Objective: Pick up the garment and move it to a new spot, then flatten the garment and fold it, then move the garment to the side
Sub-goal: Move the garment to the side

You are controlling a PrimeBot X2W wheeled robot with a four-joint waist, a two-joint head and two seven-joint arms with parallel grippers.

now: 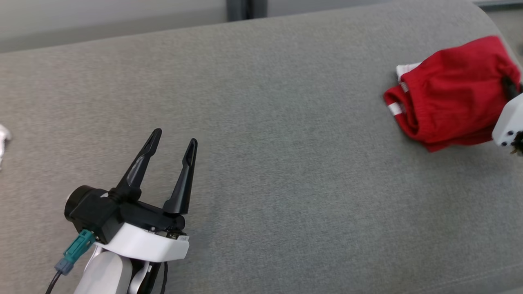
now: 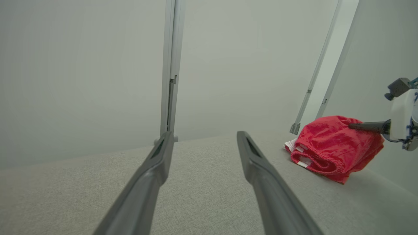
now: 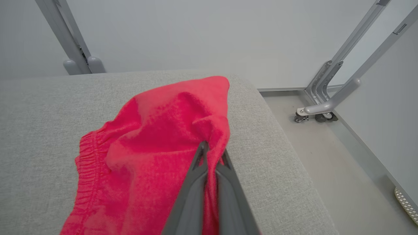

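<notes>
A red garment (image 1: pixel 449 94) with white trim and a gathered elastic band is seen bunched at the far right of a grey padded surface (image 1: pixel 286 122), close to its right-hand corner. Its lower folds lie on the fabric. A fold on the garment's right side is pinched by the right gripper (image 3: pixel 212 150), whose 2 dark fingers are pressed together on the cloth with red material gathered around their tips. The left gripper (image 1: pixel 174 137) is held well above the near left of the surface, well apart from the garment. Its 2 fingers are spread wide with nothing between them, and a teal plug (image 1: pixel 77 245) is fitted to its black housing. A broad stretch of bare grey fabric lies between the 2 grippers. A small white object (image 1: pixel 3 139) is partly seen at the far left edge of the surface; what it is cannot be told. Beyond the back edge a pale wall (image 2: pixel 81 65) is seen, with a grey upright post (image 2: pixel 169 65) standing against it. Off the right end of the surface, slanted grey frame legs (image 3: pixel 326 104) on small wheels rest on a pale floor (image 3: pixel 326 163), just beyond the corner where the garment lies.
</notes>
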